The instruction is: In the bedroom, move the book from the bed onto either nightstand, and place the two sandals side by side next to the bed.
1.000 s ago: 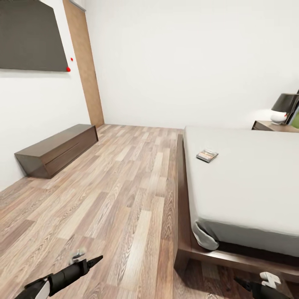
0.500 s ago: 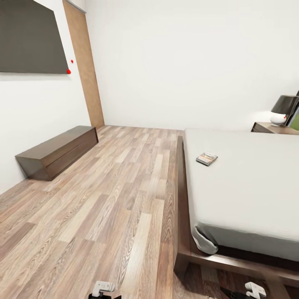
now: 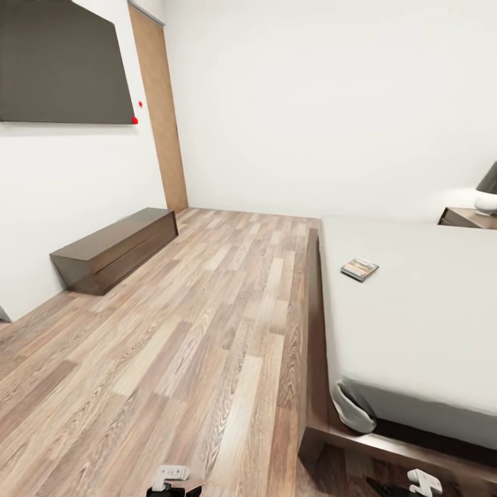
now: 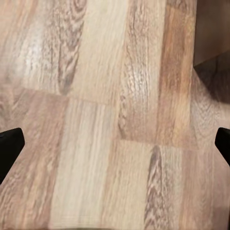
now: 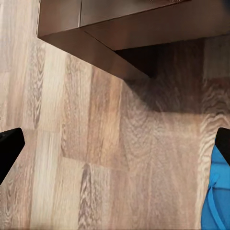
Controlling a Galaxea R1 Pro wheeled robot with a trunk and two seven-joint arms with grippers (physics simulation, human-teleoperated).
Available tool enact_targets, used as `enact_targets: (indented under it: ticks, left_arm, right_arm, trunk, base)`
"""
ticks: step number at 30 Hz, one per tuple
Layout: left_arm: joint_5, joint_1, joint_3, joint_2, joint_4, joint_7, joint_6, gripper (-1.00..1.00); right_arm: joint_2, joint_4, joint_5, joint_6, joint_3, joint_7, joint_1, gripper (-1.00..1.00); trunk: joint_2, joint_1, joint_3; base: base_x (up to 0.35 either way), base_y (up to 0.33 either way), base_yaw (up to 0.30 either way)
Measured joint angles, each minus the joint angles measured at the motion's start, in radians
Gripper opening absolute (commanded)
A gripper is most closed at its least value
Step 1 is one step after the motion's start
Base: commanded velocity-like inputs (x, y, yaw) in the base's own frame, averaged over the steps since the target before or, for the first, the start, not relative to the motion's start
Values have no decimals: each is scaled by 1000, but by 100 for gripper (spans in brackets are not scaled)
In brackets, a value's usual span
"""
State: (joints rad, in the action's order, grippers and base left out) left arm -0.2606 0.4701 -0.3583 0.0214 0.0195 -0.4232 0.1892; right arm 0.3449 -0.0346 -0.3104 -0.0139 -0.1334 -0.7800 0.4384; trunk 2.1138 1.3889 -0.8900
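Just beside the open right end effector (image 5: 115, 143), a blue sandal (image 5: 218, 201) lies.

Black wedge-shaped fingertips (image 4: 10, 146) at both wrist views' edges, small white fittings on black arm ends (image 3: 170, 475)

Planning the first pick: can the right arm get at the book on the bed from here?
Probably not yet: the book lies well up the bed, far beyond the right claw, which hangs open over the floor by the frame corner.
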Motion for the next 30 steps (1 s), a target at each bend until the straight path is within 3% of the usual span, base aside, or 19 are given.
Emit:
enact_targets:
  ticks: [30]
  left_arm:
    - [0,0,0,0,0,-3,0,100]
  right_arm:
    - [0,0,0,0,0,0,0,100]
  trunk:
    - [0,0,0]
  base:
    - [0,0,259]
